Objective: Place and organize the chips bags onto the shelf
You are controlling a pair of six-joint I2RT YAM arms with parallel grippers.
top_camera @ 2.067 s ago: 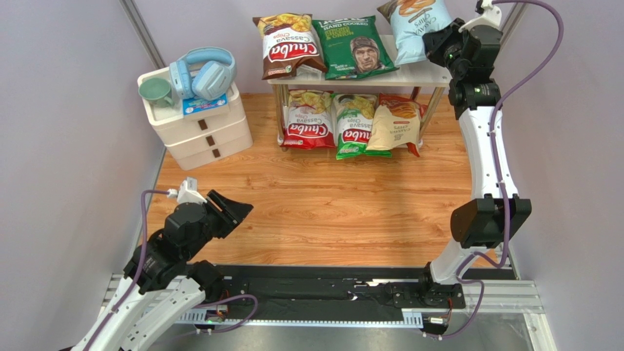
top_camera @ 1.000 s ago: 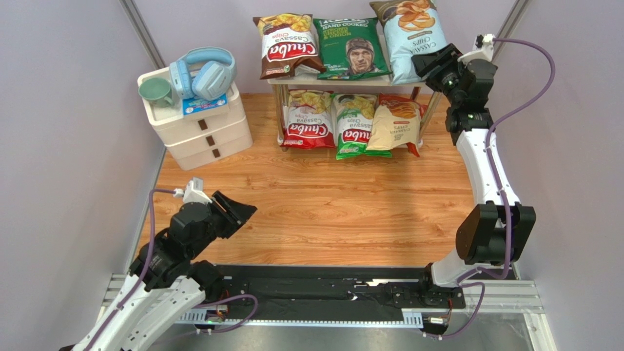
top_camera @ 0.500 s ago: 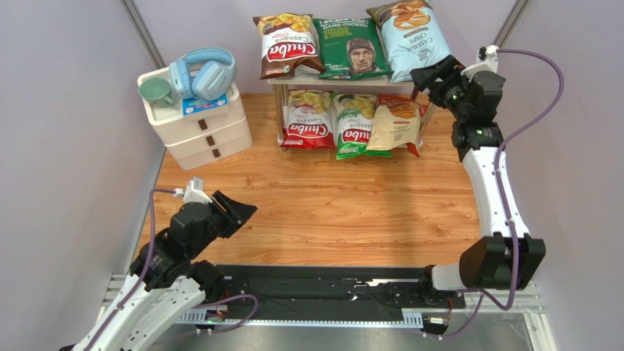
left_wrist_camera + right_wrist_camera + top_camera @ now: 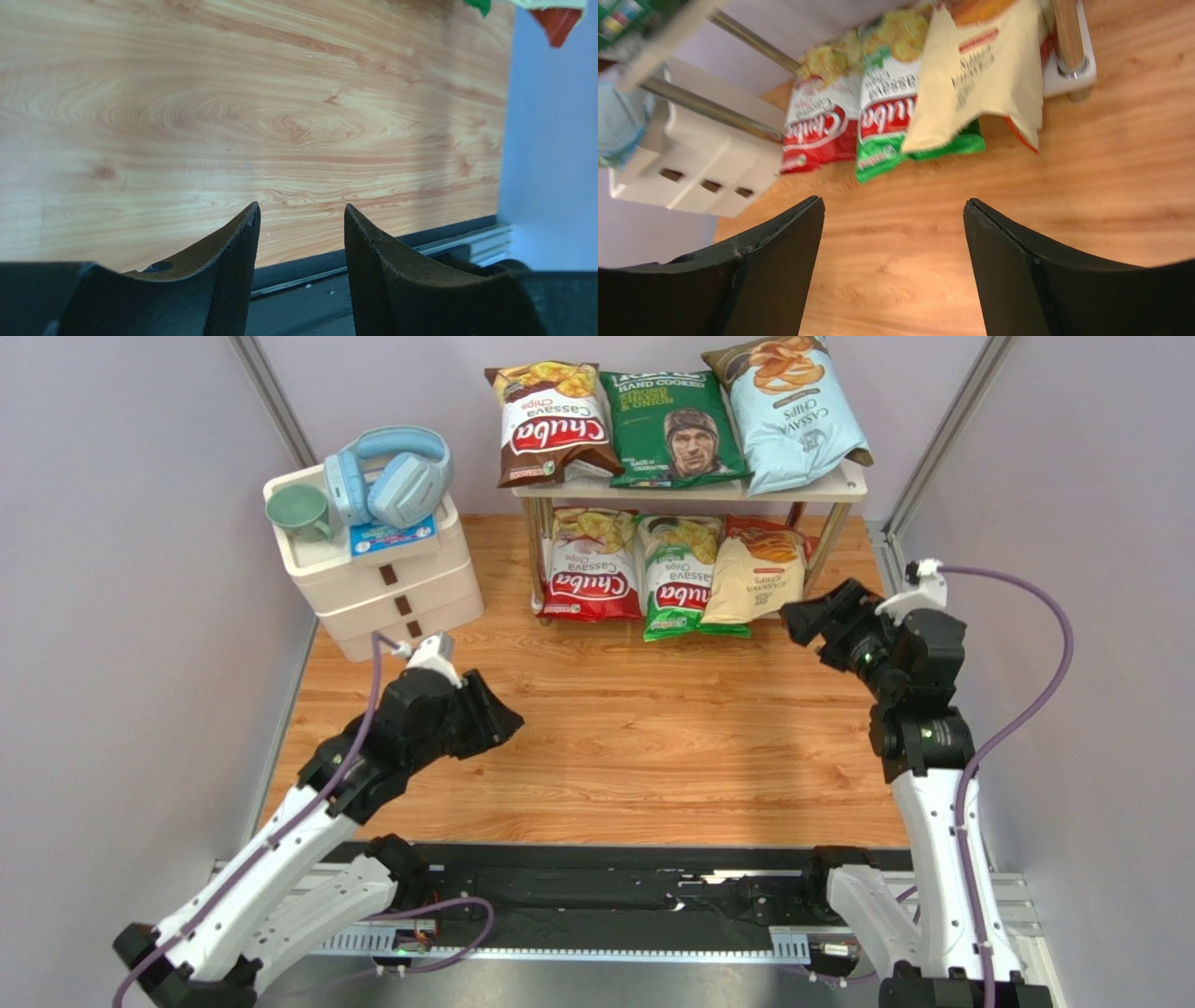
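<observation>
the right pincer (image 4: 804,620) is released, jaws spread wide with nothing between them, hanging over the wooden table (image 4: 631,742) at about 3 o'clock and aimed toward 10 o'clock. just beyond its tips, near but apart, the cream-orange bag (image 4: 758,571) sits on the lower tier of the shelf (image 4: 846,480), its edge lapping over the green chuba bag (image 4: 676,577), with the red chuba bag (image 4: 589,567) next along toward 9 o'clock. all three lean out over the front of the lower board, bottoms down at the table or close to it. on the top board lie the brown chuba bag (image 4: 550,423), the dark green bag with the man's face (image 4: 679,429) and the light blue bag (image 4: 788,409), side by side. the left pincer (image 4: 491,725) is released and empty too, jaws parted over bare table at about 8 o'clock, well apart from everything

from where i stand the placing looks done: six bags, three to a tier, none loose on the table. what's in hand seems to be the tidying end of the job. if anything is left, i'd say it's the lower row, where the cream-orange bag sits crooked over its neighbour. the next move would call for a gentle nudge toward 3 o'clock, kept low, without catching the shelf leg (image 4: 1069,31) right beside it. the white drawer unit (image 4: 393,581) at 10 o'clock plays no part
</observation>
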